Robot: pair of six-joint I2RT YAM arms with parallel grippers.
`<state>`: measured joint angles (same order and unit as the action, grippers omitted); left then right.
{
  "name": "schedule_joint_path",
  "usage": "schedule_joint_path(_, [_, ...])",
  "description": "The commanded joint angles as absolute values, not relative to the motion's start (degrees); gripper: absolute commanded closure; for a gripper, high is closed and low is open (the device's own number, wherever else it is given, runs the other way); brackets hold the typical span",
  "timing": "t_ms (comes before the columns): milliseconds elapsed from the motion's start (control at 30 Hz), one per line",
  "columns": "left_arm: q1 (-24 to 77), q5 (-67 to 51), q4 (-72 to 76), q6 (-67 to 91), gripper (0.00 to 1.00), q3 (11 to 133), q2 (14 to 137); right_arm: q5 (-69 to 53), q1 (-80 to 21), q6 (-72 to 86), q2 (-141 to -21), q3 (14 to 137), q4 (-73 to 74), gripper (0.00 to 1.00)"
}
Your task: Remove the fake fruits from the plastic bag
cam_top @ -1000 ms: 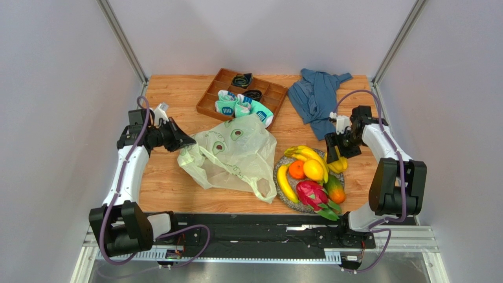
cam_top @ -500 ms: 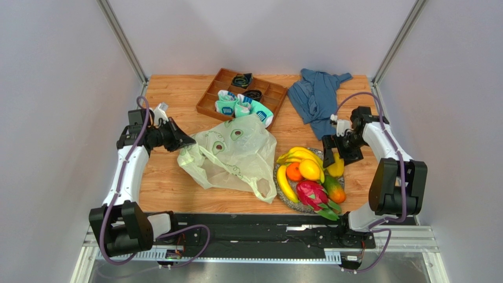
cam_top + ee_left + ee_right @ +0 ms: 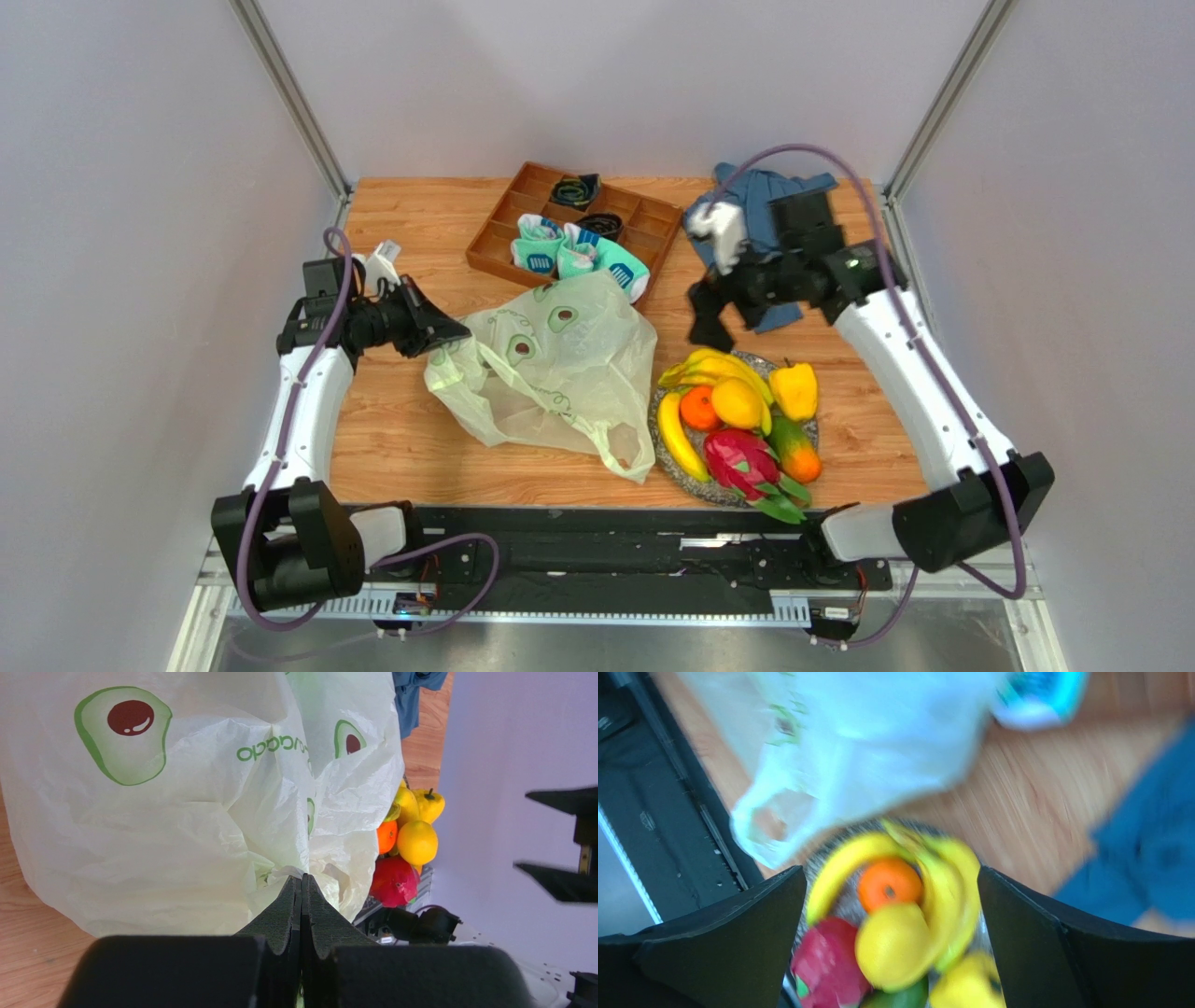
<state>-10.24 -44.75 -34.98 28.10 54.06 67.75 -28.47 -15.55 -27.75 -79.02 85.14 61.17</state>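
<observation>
Left arm and right arm match: white tubular links, bulky black joint housings, a thin purple cable looped loosely along each, and matte black, wedge-fingered tips, the left end effector and right end effector.

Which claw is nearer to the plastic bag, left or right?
Left. The left claw is shut on the left edge of the bag. The right claw hangs open above the fruits, right of the bag, not touching it.

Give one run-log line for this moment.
left jaws: shut on plastic bag | right jaws: open over fake fruits | fake fruits: on plate
</observation>
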Motion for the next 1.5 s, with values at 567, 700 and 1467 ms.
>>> schedule_joint_path(567, [-10.63, -64.69, -15.20, 47.37, 1.00, 53.18, 59.07, -21.99, -58.71, -13.72, -105.02, 100.46, 32.79, 0.78])
schedule_joint_path(700, [-10.64, -64.60, -13.89, 48.25, 1.00, 50.19, 56.00, -13.29, -58.97, -11.78, -108.18, 100.37, 29.27, 0.88])
schedule_joint_path(1467, [-18.19, -78.66, -32.43, 30.15, 1.00, 60.11, 49.13, 3.93, -45.88, 2.37, -106.09, 96.86, 26.90, 0.82])
